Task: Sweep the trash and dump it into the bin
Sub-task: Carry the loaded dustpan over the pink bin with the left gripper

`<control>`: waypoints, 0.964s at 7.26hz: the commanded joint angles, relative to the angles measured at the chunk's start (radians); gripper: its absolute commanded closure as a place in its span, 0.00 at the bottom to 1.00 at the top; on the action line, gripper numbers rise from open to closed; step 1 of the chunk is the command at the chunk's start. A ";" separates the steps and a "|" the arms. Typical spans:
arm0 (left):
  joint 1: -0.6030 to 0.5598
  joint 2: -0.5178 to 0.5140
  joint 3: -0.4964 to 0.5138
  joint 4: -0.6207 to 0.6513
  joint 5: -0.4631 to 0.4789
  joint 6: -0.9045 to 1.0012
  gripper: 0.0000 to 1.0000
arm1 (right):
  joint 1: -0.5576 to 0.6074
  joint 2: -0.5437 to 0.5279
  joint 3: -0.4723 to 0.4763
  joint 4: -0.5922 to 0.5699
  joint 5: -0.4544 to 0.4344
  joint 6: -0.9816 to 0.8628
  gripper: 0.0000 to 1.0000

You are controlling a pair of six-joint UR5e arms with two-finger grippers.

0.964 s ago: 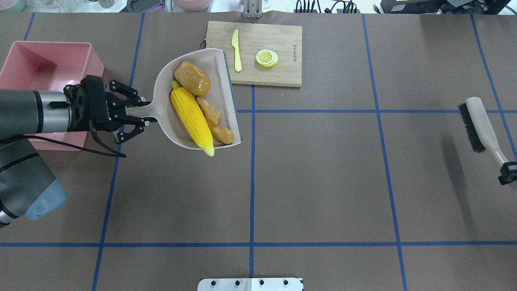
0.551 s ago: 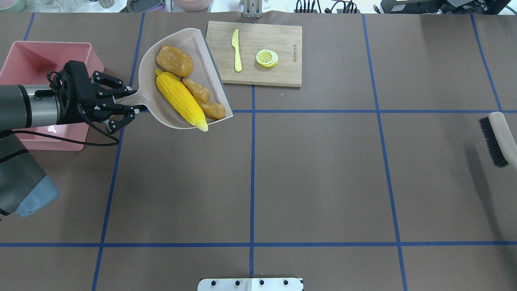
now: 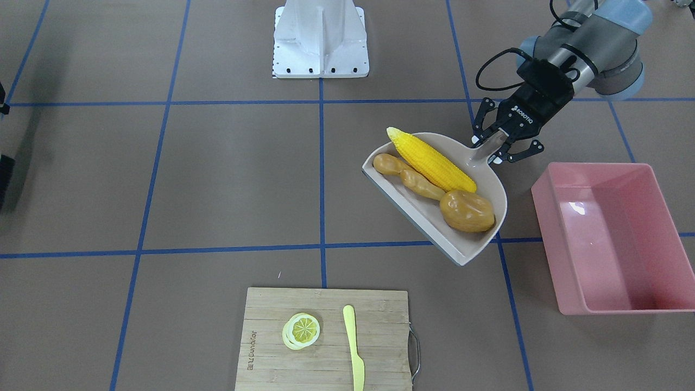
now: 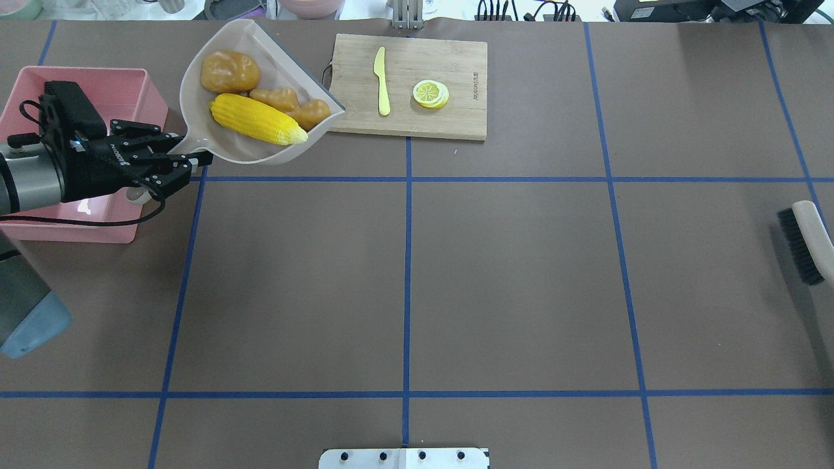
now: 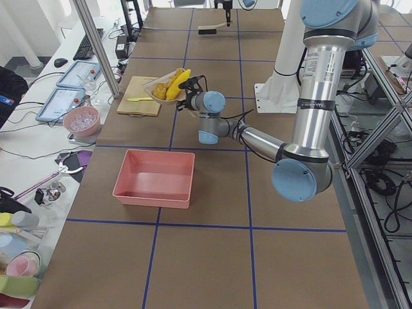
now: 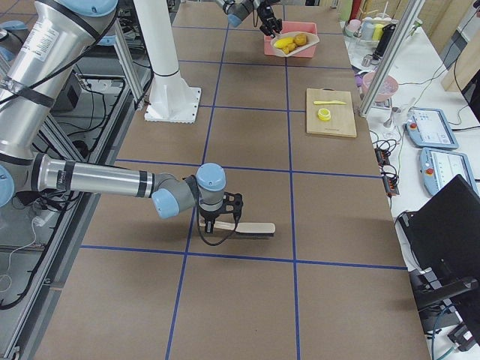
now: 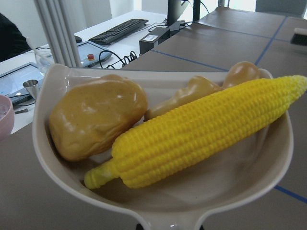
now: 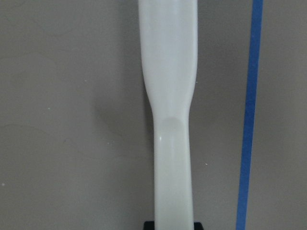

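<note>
Brown gridded table [image 4: 521,260], left pincer [image 3: 491,151] grasping dustpan [image 3: 467,247] handle, right pincer [image 6: 217,223] clamping brush [image 6: 251,228] in right-side view, cropped from overhead

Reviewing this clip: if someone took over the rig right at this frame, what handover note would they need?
Grippers: the left gripper is shut on the handle of the dustpan, which is lifted off the table. The right gripper is shut on the handle of the brush, at the table's right end.
Trash: the corn, ginger and potato all lie in the dustpan.
The bin is empty and sits beside the pan, not under it.
Done: sweeping.
Left: carry the pan over the bin and tip it out.
</note>
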 commanded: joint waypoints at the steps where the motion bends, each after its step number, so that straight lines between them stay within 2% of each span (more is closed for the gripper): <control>1: -0.003 0.022 0.000 -0.006 0.118 -0.029 1.00 | -0.001 0.002 -0.013 -0.001 0.001 0.000 1.00; 4: -0.009 0.022 0.000 0.005 0.132 -0.029 1.00 | -0.002 0.002 -0.018 -0.002 0.006 -0.002 1.00; 6: -0.015 0.023 0.002 0.007 0.133 -0.144 1.00 | -0.002 0.008 -0.027 -0.002 0.018 -0.002 0.98; 7: -0.021 0.048 0.000 0.005 0.132 -0.226 1.00 | -0.002 0.012 -0.036 -0.002 0.018 -0.002 0.88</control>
